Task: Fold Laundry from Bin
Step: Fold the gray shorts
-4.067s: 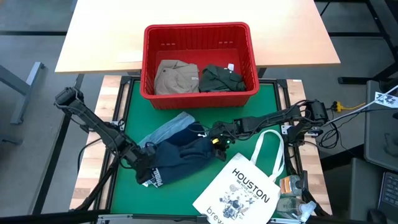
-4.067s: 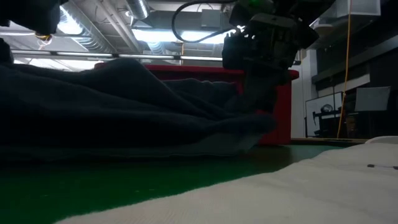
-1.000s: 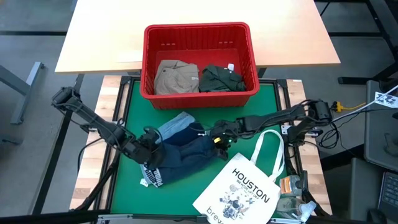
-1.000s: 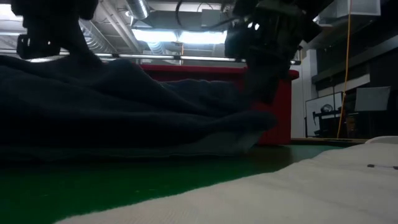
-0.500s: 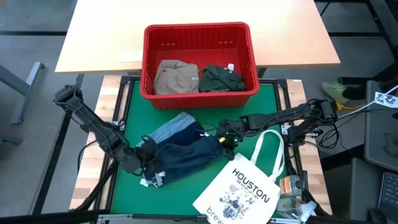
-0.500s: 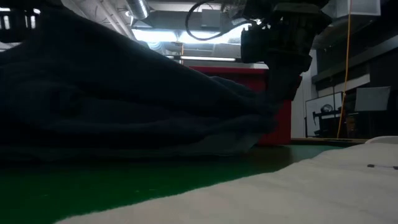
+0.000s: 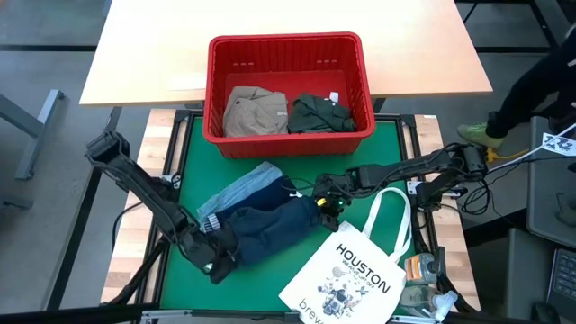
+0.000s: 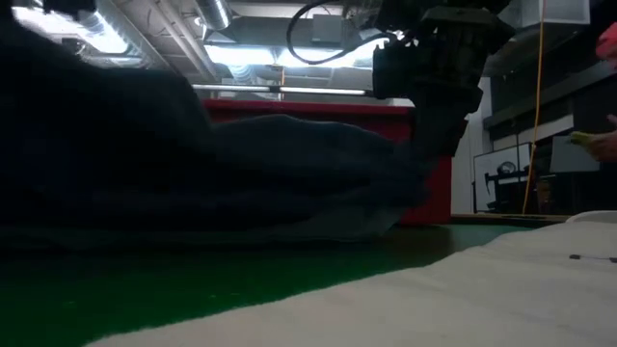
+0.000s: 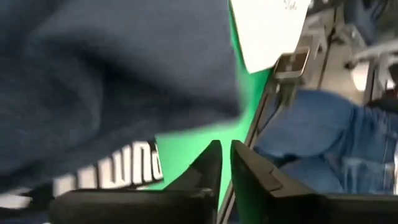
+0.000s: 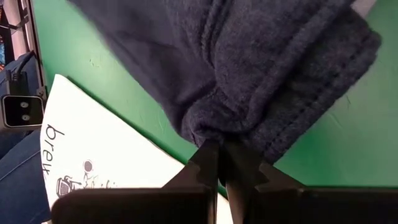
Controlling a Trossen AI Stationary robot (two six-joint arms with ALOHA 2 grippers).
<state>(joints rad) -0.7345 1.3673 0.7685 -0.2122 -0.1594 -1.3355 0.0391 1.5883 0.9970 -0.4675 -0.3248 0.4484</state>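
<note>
The navy garment [image 7: 270,229] lies bunched on the green mat [image 7: 360,153], partly over the light blue denim piece [image 7: 241,187]. My right gripper [image 7: 324,205] is shut on the navy garment's right end. My left gripper [image 7: 216,263] stands at its near-left end. In the left wrist view the left gripper [image 9: 225,146] is open by a narrow gap with only green mat between the fingers, and the garment's white-lettered band [image 9: 124,171] lies beside them. The red bin [image 7: 214,90] at the far side holds a khaki garment [image 7: 254,112] and a dark green one [image 7: 317,112]. My right gripper pinches a bunched fold at the navy garment's right end [image 10: 214,130] between its two fingers. The fingers slant down onto it from the table's right side. The garment rests on the mat and spreads away from the hold.
A white tote bag printed "HOUSTON" [image 7: 353,270] lies at the near right, its handle [image 7: 396,216] beside my right gripper. A person's leg and shoe [image 7: 504,117] show beyond the table's right edge. Bare green mat lies right of the bin and along the left edge.
My left gripper has gone toward the table's near edge, along the navy garment's left end, and has tipped. That left end rose into a mound, and the garment now lies more compact. My right gripper has kept its hold in place.
</note>
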